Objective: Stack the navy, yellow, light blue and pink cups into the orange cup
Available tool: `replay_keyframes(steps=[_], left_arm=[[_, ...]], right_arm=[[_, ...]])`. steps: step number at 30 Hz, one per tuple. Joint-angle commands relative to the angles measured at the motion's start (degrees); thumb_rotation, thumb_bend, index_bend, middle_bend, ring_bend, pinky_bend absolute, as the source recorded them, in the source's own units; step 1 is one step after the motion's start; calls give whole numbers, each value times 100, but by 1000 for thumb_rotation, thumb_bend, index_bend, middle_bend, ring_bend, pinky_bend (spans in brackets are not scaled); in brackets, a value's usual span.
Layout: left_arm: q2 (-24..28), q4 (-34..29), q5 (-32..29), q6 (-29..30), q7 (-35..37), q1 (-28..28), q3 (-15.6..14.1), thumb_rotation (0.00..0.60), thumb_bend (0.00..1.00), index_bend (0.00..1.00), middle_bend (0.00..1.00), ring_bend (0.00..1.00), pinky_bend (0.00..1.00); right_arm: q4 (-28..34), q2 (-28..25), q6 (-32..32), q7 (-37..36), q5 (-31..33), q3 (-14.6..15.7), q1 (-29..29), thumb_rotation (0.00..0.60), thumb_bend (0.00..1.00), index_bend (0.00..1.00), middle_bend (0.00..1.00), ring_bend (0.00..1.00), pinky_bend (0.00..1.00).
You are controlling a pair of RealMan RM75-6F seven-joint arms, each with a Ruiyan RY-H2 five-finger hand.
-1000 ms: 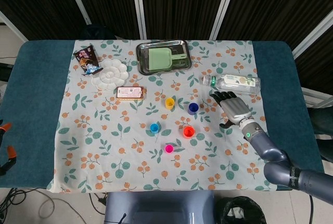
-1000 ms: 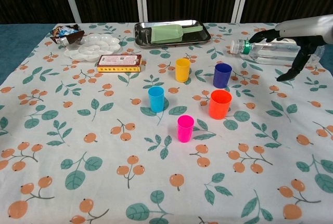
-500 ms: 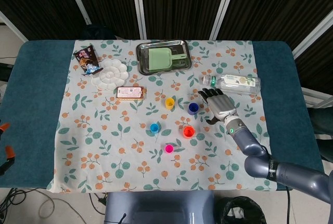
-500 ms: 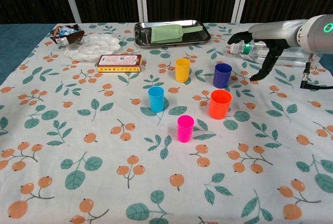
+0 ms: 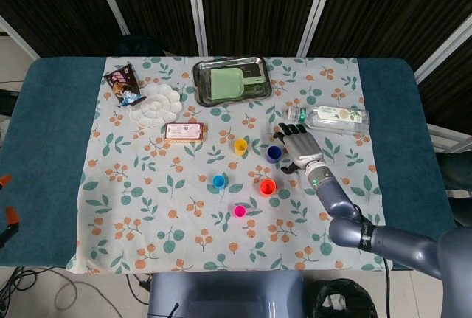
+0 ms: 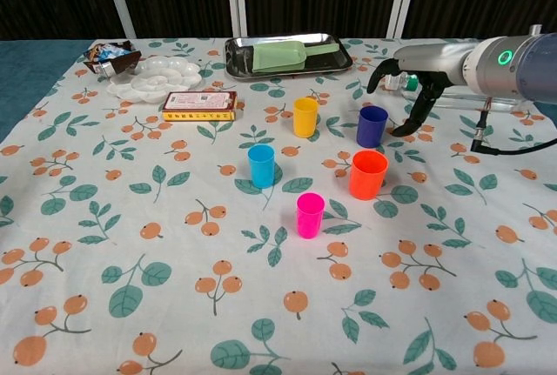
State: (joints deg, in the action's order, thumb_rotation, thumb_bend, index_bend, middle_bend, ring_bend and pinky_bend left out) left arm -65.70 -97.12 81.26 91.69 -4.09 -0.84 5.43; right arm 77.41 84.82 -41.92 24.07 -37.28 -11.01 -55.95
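Observation:
Five cups stand upright on the floral cloth. The navy cup is at the right, the yellow cup to its left. In front of them sits the orange cup, with the light blue cup further left and the pink cup nearest. My right hand hovers just right of the navy cup, fingers spread and curved toward it, holding nothing. My left hand just shows at the left edge of the head view.
A clear plastic bottle lies behind the right hand. At the back stand a metal tray with a green scoop, a white palette dish, a snack packet and a flat box.
My right hand has travelled left across the table from beside the bottle to just beside the navy cup. The cups have not moved.

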Motion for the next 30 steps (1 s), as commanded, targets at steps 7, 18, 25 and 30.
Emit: replay_keyframes(steps=[7, 18, 25, 30], left_arm=[[0, -5, -14, 5, -2, -5, 4, 600, 614, 190, 84, 4, 0], [11, 4, -57, 1, 24, -9, 26, 600, 614, 190, 84, 4, 0], [16, 7, -67, -1, 32, -6, 36, 600, 614, 190, 84, 4, 0], [19, 7, -76, -5, 37, -6, 38, 600, 614, 190, 84, 4, 0]], right_arm=[[-197, 211, -88, -4, 51, -50, -94, 600, 358, 268, 0, 20, 51], [-509, 503, -7, -46, 111, -73, -208, 600, 399, 329, 0, 30, 61], [-651, 607, -6, -68, 107, -101, -251, 600, 404, 365, 0, 35, 61], [-728, 630, 28, -48, 150, -73, -259, 600, 405, 370, 0, 35, 61]])
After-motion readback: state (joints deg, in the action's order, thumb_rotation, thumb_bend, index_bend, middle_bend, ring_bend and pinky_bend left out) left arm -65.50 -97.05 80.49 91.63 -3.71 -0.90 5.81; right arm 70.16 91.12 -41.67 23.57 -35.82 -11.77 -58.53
